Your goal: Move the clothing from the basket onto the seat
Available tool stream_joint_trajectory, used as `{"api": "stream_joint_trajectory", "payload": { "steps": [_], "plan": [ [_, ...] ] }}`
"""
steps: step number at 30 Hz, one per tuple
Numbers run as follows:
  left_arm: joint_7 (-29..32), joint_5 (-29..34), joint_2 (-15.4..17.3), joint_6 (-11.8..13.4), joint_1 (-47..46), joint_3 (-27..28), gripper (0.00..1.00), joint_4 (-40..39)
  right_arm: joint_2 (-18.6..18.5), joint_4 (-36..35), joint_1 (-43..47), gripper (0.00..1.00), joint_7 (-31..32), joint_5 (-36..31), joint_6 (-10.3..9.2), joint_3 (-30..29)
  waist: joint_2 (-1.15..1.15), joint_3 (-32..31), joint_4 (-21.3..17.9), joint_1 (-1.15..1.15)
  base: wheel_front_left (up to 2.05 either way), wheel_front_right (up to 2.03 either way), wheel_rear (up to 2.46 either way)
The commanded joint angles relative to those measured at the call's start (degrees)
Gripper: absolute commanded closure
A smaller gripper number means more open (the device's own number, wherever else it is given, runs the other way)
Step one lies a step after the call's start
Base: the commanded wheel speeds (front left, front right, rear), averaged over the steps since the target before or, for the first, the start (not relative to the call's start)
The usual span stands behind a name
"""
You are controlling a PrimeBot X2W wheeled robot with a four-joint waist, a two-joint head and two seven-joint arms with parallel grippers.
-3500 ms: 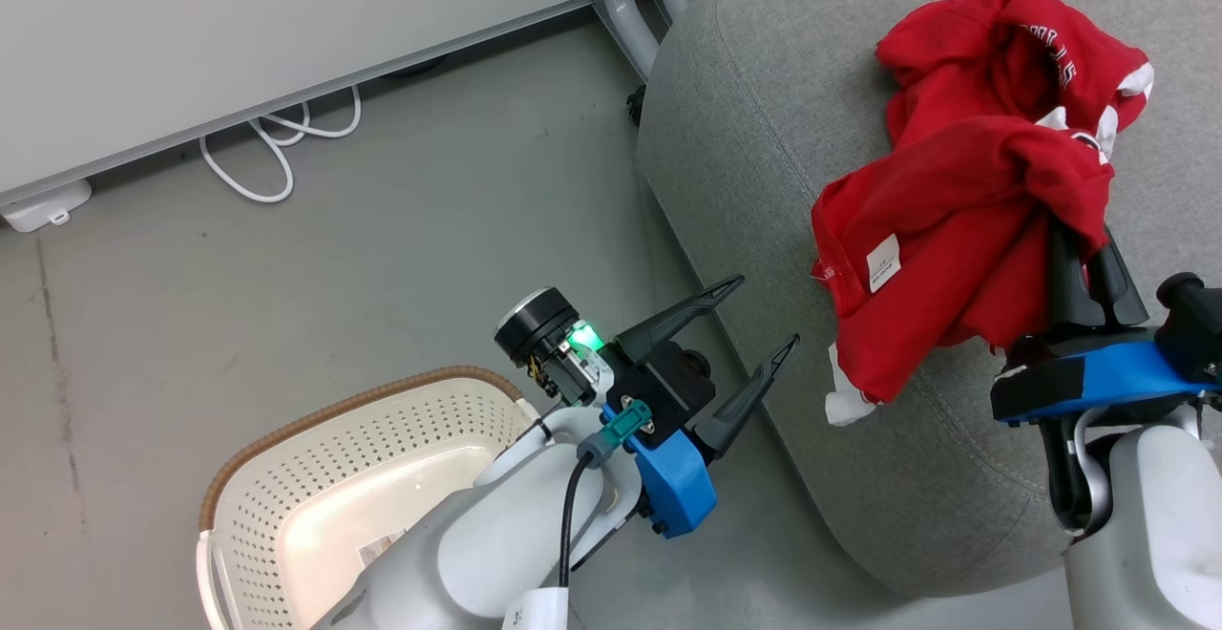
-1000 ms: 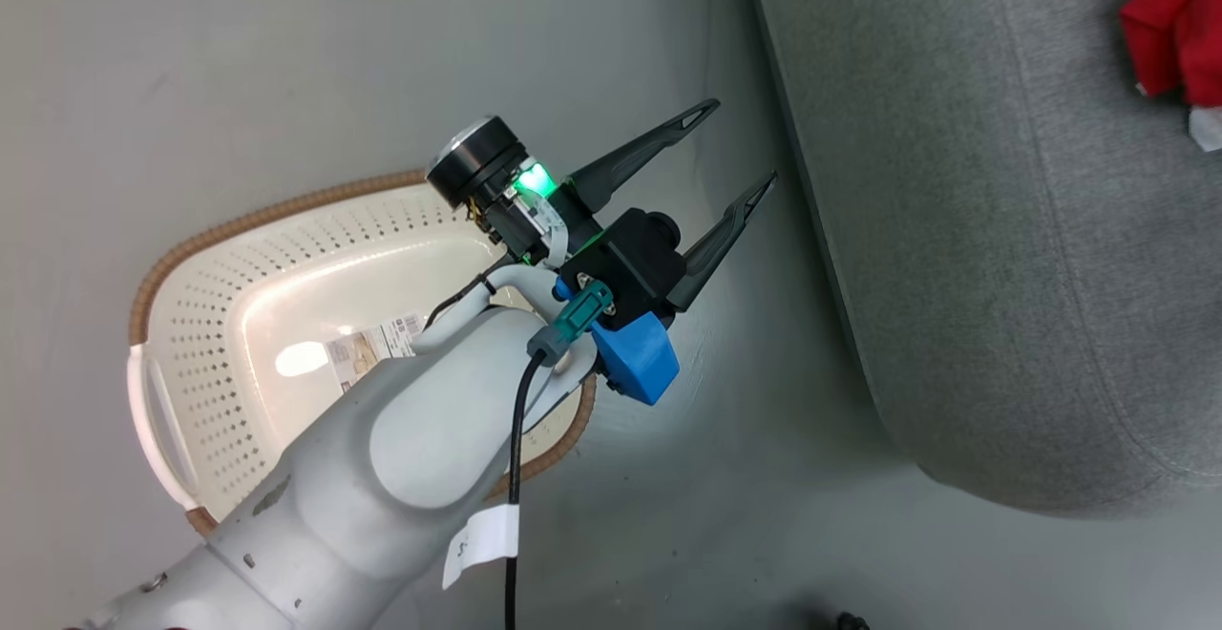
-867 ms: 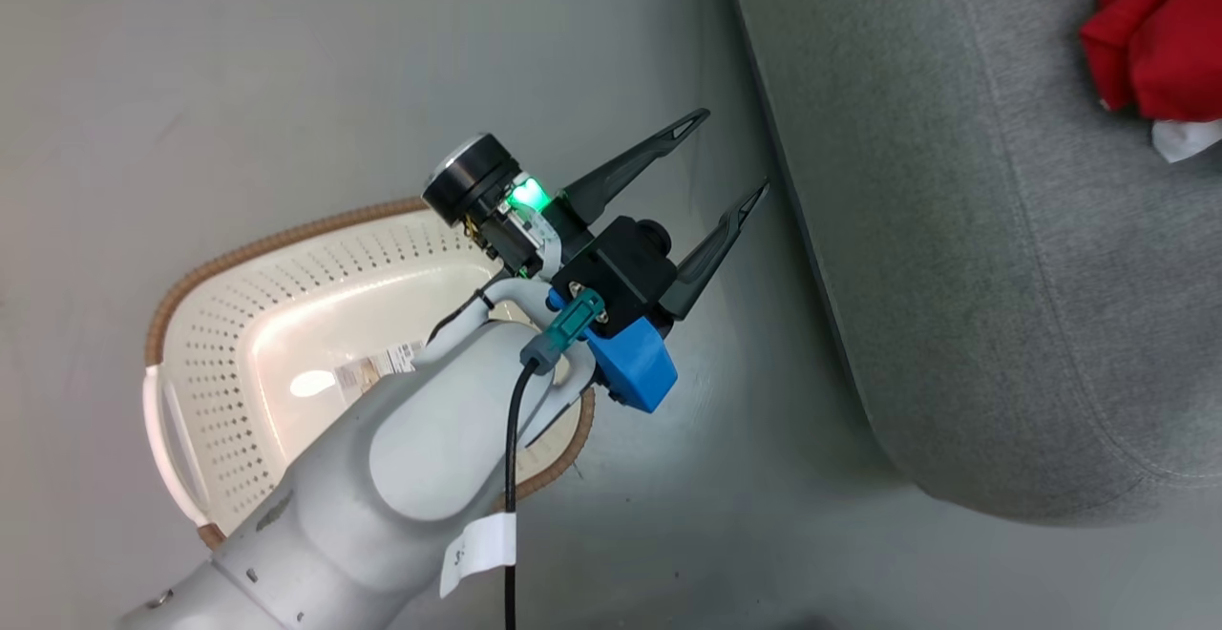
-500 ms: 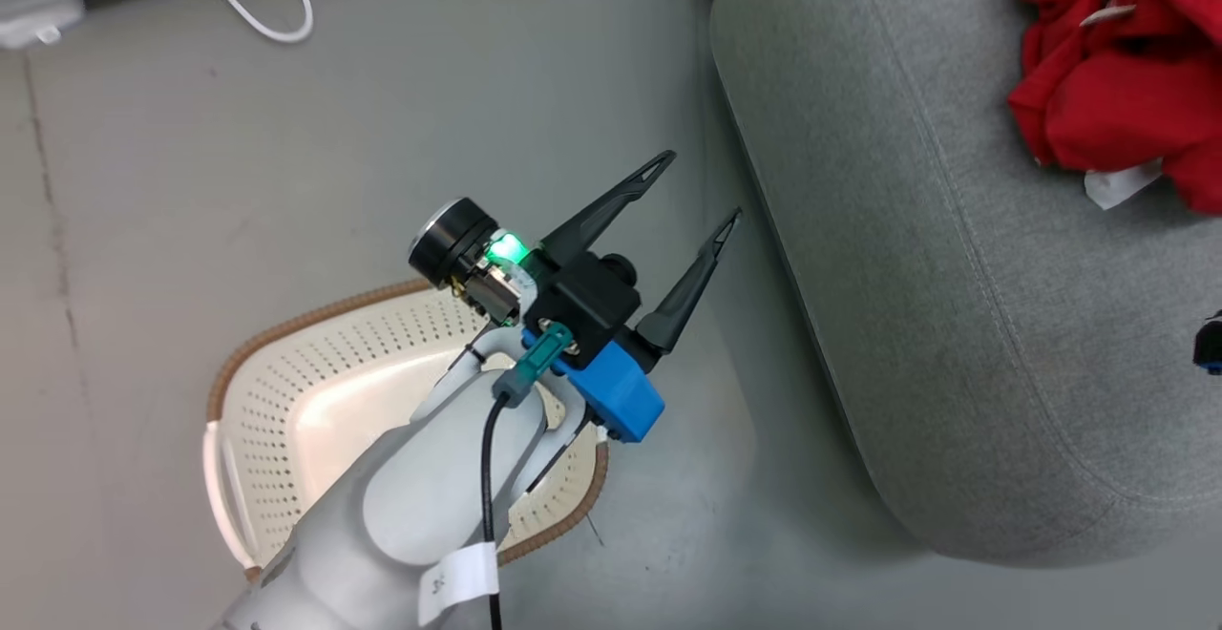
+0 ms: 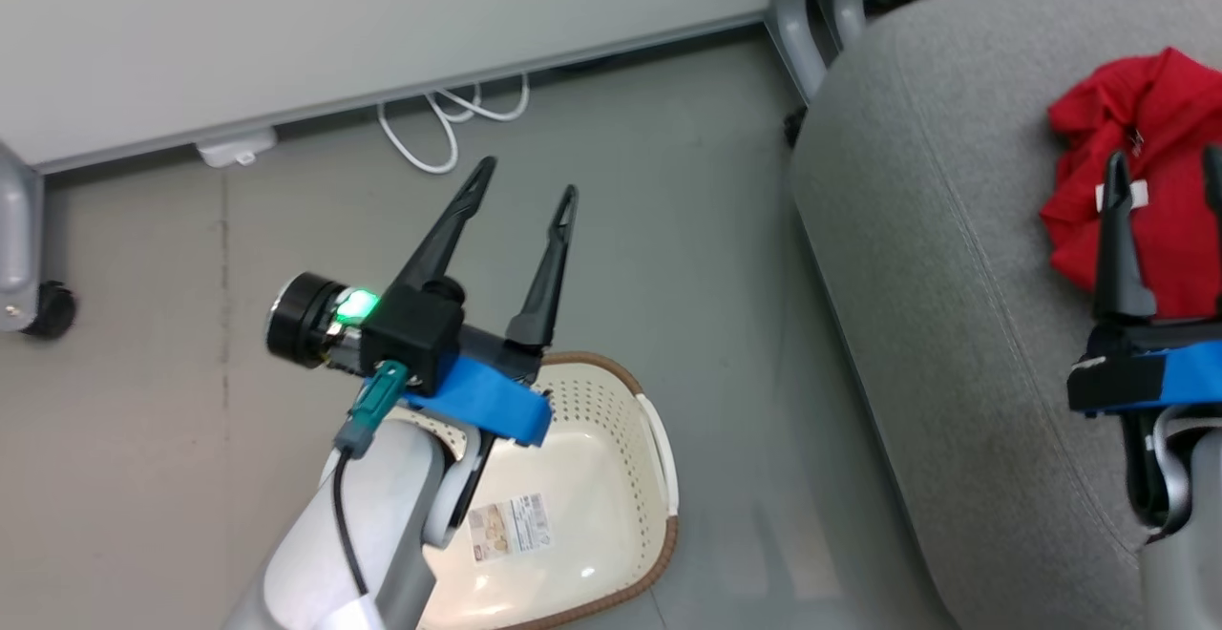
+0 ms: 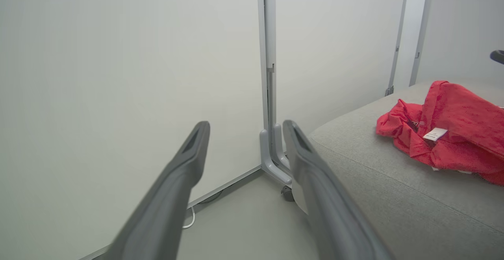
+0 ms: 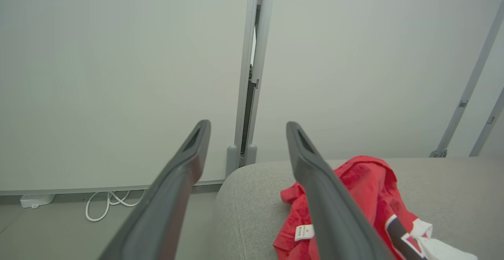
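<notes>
Clothing (image 5: pixel 1146 191): red heap lying on grey seat (image 5: pixel 916 258), 2 o'clock in head view. Basket (image 5: pixel 611 403): on floor at 6 o'clock, visible bottom bare save label; part hidden behind left arm. Left gripper (image 5: pixel 528 178), right gripper (image 5: pixel 1165 155): fingers spread wide, holding nothing. Judgement: transfer not complete, clothing left to fetch.

1. The basket (image 5: pixel 625 377) stands on the floor (image 5: pixel 668 229) beneath and just behind the left gripper (image 5: pixel 528 181).
2. A label (image 5: pixel 511 525) lies in the basket's bottom, further behind that gripper.
3. The seat (image 5: pixel 936 258) lies to the left gripper's right, with floor between seat and basket.
4. The clothing (image 5: pixel 1160 115) lies on the seat, ahead of and below the right gripper (image 5: pixel 1163 155).
5. A partition wall (image 5: pixel 382 19) stands beyond both grippers.
6. Its leg (image 5: pixel 792 38) stands ahead, between the grippers, by the seat's far corner.
7. A cable (image 5: pixel 439 170) lies at the wall's foot, ahead of the left gripper.
</notes>
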Motion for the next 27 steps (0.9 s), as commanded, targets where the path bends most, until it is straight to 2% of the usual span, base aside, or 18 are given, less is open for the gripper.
{"api": "stream_joint_trajectory", "payload": {
  "steps": [1, 15, 27],
  "plan": [
    [-0.3, 0.6, 0.1, 0.3, 1.5, 1.3, 0.00, -0.8, 0.3, 0.1, 1.5, 0.00, 0.0, 0.3, 0.01, 0.5, 0.00, -2.6, 2.4, 0.01, 0.00, 0.00, 0.00],
    [-0.2, 4.9, -1.3, 0.4, 13.1, 15.0, 0.00, -5.3, 2.2, 1.4, 5.8, 0.00, 0.0, 1.1, 0.01, 6.1, 0.00, -9.3, 8.4, 0.01, 0.00, 0.00, 0.00],
    [-0.2, 7.3, -3.3, -2.2, 20.9, 21.8, 0.00, -5.8, 4.0, 2.3, 11.0, 0.00, 0.0, 1.9, 0.01, 8.2, 0.00, -12.7, 10.3, 0.01, 0.00, 0.00, 0.00]
  ]
}}
